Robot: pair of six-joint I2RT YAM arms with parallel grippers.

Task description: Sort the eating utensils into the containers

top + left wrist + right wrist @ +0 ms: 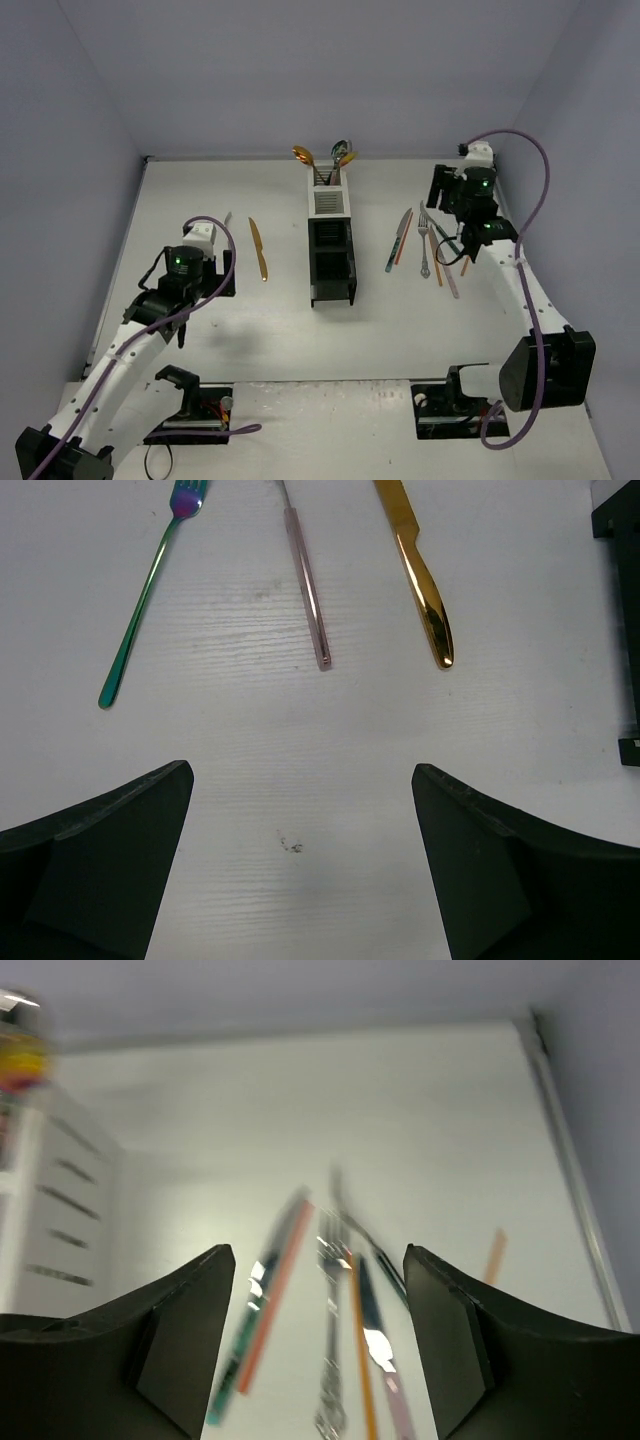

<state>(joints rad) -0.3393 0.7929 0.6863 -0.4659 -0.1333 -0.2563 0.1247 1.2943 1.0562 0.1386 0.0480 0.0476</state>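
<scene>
Table (380, 340): white surface; bins at centre, loose utensils on both sides.
Bins (331, 250): four joined in a row running away from the arms, white pair far, black pair near. The far white bin holds upright spoons (325, 157); contents of the others cannot be told.
Right group (425, 245): forks and knives lying flat, closely packed, well apart from the bins.
Left group: gold knife (420, 580), pink handle (305, 580), teal fork (145, 600), side by side, not touching.
Left gripper (300, 775): jaws spread wide, empty, over bare table just short of the handle ends.
Right gripper (318, 1255): jaws part open, empty, raised above the right group; view blurred.
Step in hand: judged as approach to a pick; nothing grasped.
Next move: likely advance over one handle, descend, and close across its narrow width without disturbing its neighbours.
</scene>
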